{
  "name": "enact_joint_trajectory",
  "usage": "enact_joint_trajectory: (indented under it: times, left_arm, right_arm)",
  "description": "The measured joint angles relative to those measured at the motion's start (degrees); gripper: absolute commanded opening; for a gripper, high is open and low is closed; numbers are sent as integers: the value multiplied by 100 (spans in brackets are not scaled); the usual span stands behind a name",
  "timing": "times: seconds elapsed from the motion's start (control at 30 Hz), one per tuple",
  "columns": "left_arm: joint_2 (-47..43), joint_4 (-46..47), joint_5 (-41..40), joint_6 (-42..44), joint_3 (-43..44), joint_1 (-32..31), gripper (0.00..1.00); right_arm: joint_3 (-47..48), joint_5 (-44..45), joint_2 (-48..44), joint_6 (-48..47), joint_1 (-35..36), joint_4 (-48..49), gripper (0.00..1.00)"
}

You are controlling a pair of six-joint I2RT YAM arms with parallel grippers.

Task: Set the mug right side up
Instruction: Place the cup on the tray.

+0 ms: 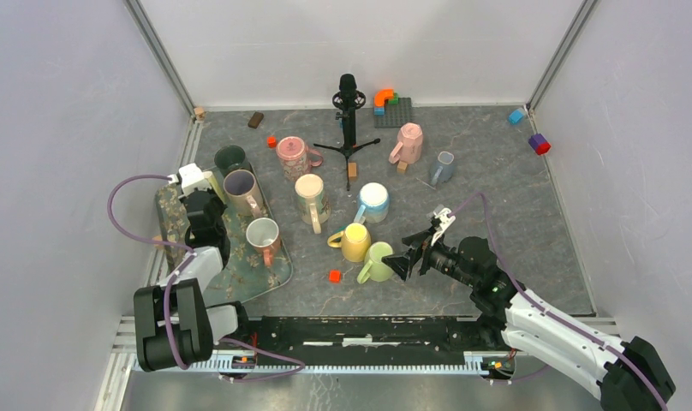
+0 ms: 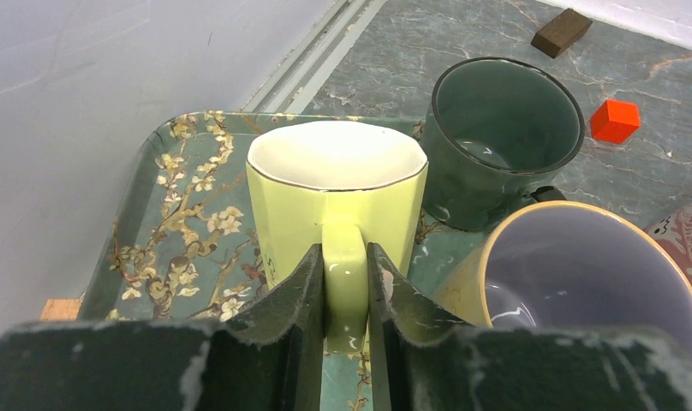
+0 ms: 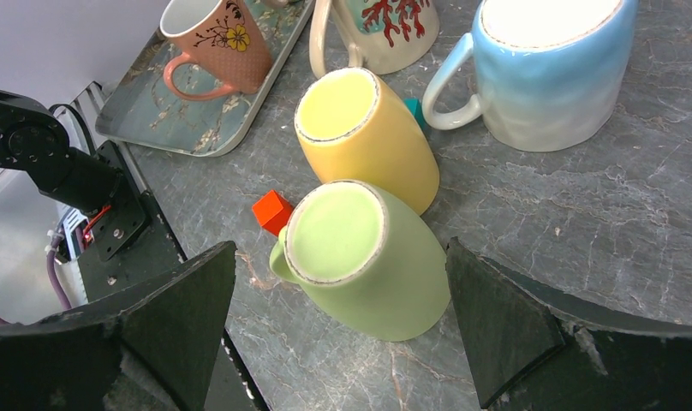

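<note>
While the left pincer (image 2: 344, 253) is clamping shut on the handle of a pale yellow-green ceramic mug (image 2: 336, 193), I am logging that mug as standing upright, mouth up, on the teal floral-patterned tray (image 2: 184, 223) at the left side of the desk. Its jaws are pressing the handle from both sides. A dark green glazed mug (image 2: 497, 163) is sitting upright just behind it and to the right, and a yellow mug with a lilac inside (image 2: 582, 265) is standing close at the right. A red cube (image 2: 615, 120) and a brown wooden block (image 2: 563, 32) are lying on the grey marbled desk beyond the tray.

Right pincer (image 3: 339, 248): I am reading it as spread wide, gripping nothing. A light green ceramic mug (image 3: 368, 265) is sitting base up on the desk between its fingers, clear of both, with the handle pointing away toward an orange-red cube (image 3: 271, 211). A deeper yellow mug (image 3: 368, 141), also base up, is sitting right against it on the far side. A blue-and-white mug (image 3: 548, 77) is resting base up farther off.
</note>
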Motion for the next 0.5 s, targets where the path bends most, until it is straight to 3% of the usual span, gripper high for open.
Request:
enact_joint_trajectory:
  times: [0.5]
  left_arm:
    - [-256,-533,-52,-142,4,-4,35]
  right_arm:
    - [0,0,-181,24,0,-92,97]
